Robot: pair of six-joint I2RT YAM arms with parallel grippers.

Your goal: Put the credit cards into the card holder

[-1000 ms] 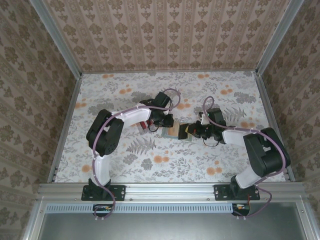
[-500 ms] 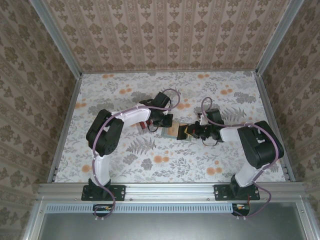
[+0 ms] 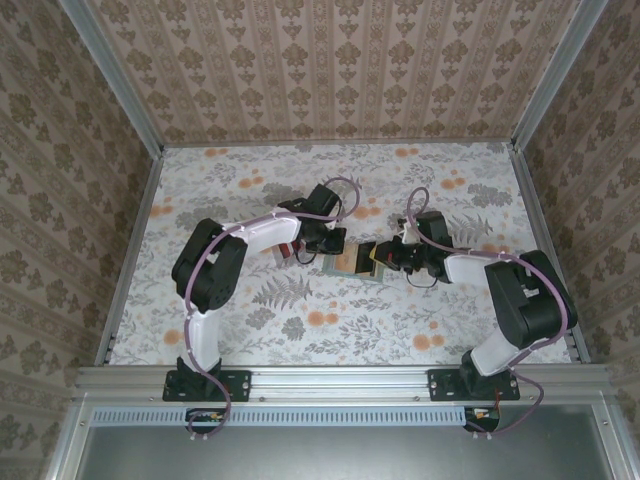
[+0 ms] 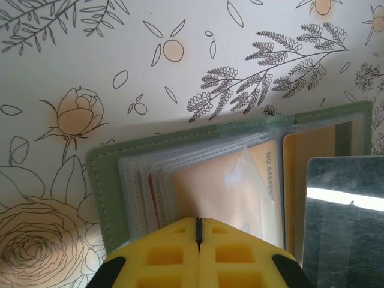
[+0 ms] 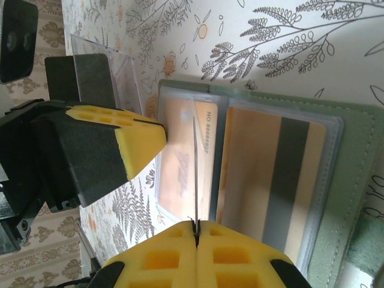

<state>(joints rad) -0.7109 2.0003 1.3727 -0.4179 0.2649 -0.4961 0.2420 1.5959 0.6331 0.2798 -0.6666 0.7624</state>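
- Straight ahead of the right gripper [image 5: 195, 227], a credit card [image 5: 194, 171] is pinched between the closed yellow fingertips. It is seen edge-on as a thin line running directly away from them.
- Below that card the card holder [image 5: 351, 198] lies open and flat, its inside facing up. The held card stands on edge above the left page, just left of the fold, and its length runs along the fold.
- To the right of the held card, a sleeved tan card [image 5: 258, 180] with a dark stripe fills the right page, its long axis parallel to the held card.
- To the left, a printed tan card [image 5: 180, 162] sits under a loose fan of clear sleeves [image 4: 144, 186].
- The left gripper [image 4: 198, 228] hangs over that left page with its pads pressed together, close beside the held card. A clear flap rises towards its tips, but I cannot tell whether it is gripped.
- Right of the left gripper, a grey glossy panel [image 4: 345, 228] stands in front of the holder. I cannot tell what it is.
- Beyond both grippers is the floral table [image 4: 120, 60].
- A small reddish block [image 3: 291, 250] lies behind the left gripper.
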